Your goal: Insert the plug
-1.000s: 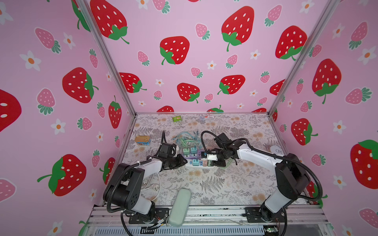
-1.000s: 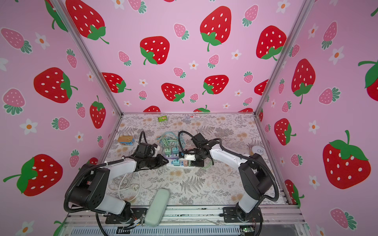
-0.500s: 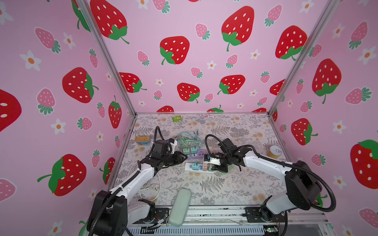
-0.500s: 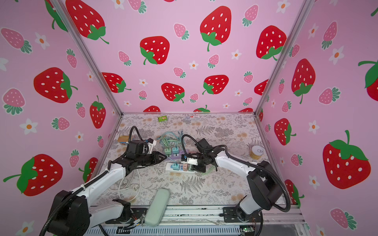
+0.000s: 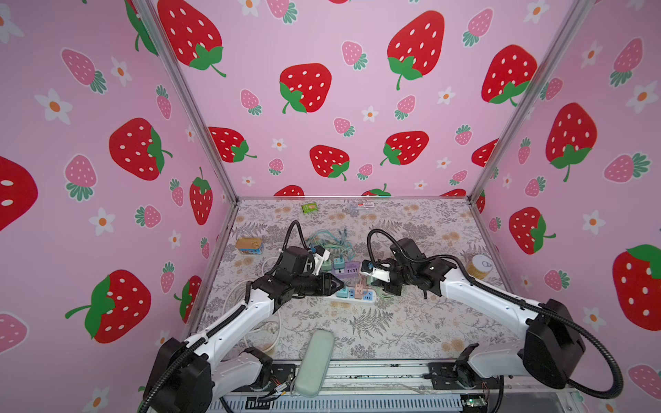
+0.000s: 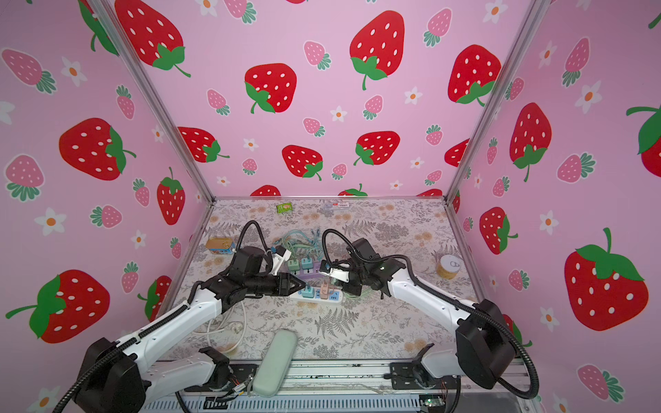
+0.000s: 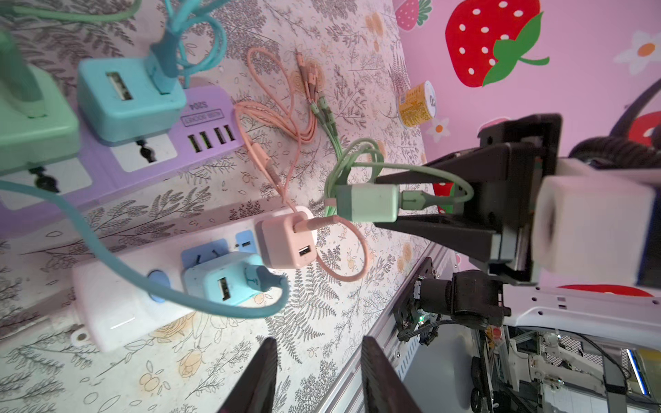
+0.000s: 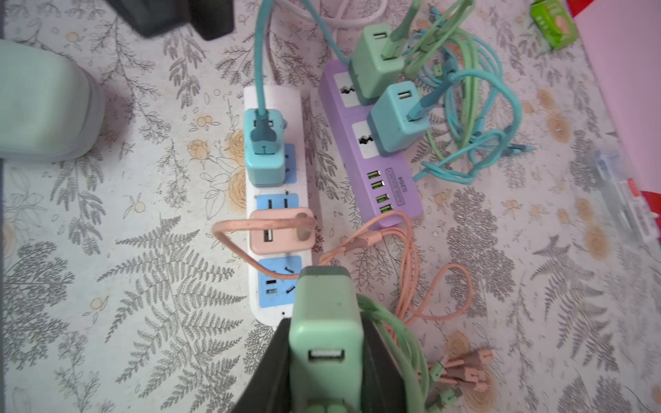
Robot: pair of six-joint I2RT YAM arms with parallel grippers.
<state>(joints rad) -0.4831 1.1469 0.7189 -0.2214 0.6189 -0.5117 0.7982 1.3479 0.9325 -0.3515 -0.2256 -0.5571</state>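
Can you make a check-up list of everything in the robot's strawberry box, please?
Surface: floral tablecloth, lying flat.
Job's things: green plug held near the white power strip; its end socket has no plug; pink plug and blue plug are in.
Clutter: purple power strip, tin, yellow jar, green packet, pale green case.
Grippers: right gripper shut on the green plug; left gripper open, empty.
Cables: pink cable loops over the white power strip; teal and green cables tangled beside the purple power strip.
Surroundings: strawberry walls; metal rail in front.

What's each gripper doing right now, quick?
Left gripper: open, holding nothing.
Right gripper: closed on the green charger.
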